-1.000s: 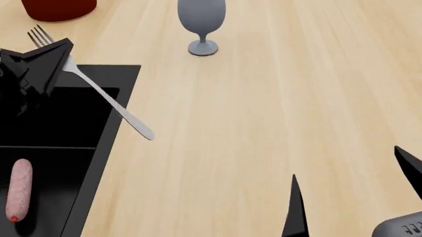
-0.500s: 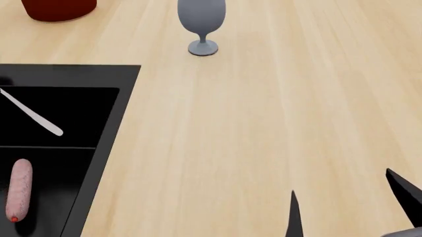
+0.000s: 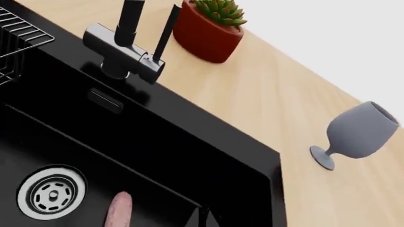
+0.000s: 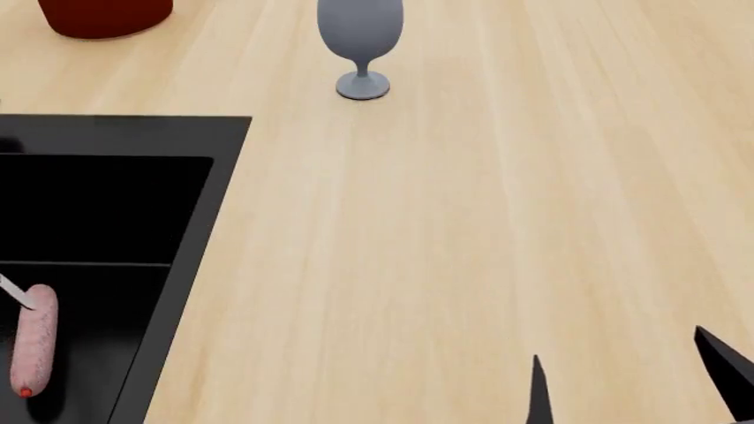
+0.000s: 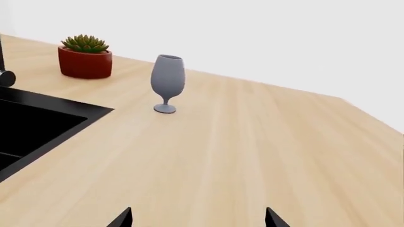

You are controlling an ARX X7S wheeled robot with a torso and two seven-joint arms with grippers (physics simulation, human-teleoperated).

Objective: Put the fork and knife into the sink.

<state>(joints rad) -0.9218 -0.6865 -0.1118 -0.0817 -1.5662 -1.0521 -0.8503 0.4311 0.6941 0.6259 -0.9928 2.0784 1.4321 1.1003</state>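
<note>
Black sink [image 4: 177, 265] set into the pale wooden counter [image 4: 471, 221], its basin deep and dark. Inside the sink, a pink sausage [image 4: 32, 340] lying on the floor, just beside the round steel drain [image 3: 52, 196] as the left wrist view shows it. Also inside the sink, a thin pale sliver [image 4: 14, 291] touching the sausage's upper end at the head view's edge; probably the fork, though too little showing to be sure. Knife nowhere visible in any view.

At the sink's rear rim, a black faucet [image 3: 129, 47] with a steel base, and beside it a wire rack [image 3: 19, 33] hanging over the basin. Beyond the faucet on the counter, a red pot with a green succulent [image 3: 211, 28]. Well apart from the sink's corner, a grey goblet [image 4: 360, 40] standing upright on the counter.

Right hand [image 5: 197, 218] low over bare counter, well away from the sink, its two dark fingertips [image 5: 121, 218] spread wide with nothing between them. Left hand [image 3: 205, 218] above the sink, only a dark tip showing; spread or pressed together, cannot tell.
</note>
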